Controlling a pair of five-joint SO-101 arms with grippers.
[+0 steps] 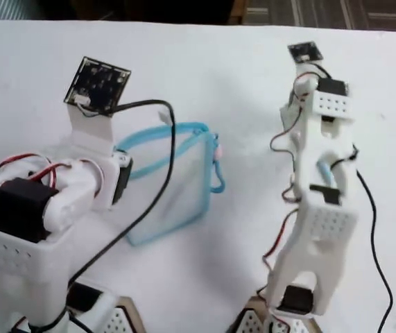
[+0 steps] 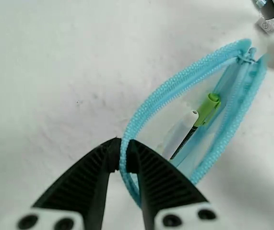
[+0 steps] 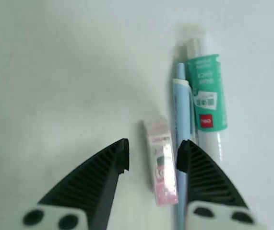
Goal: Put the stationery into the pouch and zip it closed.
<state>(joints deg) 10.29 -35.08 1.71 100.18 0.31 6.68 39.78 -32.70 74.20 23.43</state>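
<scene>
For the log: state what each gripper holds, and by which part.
Left gripper: the pouch, pinched by one zipper edge of its open mouth. Right gripper: nothing; it is open above the eraser.

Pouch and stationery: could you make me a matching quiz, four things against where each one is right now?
Things:
1. pouch
2. green-capped pen
3. pink eraser
4. blue pen

Places:
A. on the table, beneath the open right gripper
B. inside the pouch
C. zip edge pinched by the left gripper
D. on the table, between the pink eraser and a green-labelled tube

Pairs: 1-C, 2-B, 3-A, 4-D.
</scene>
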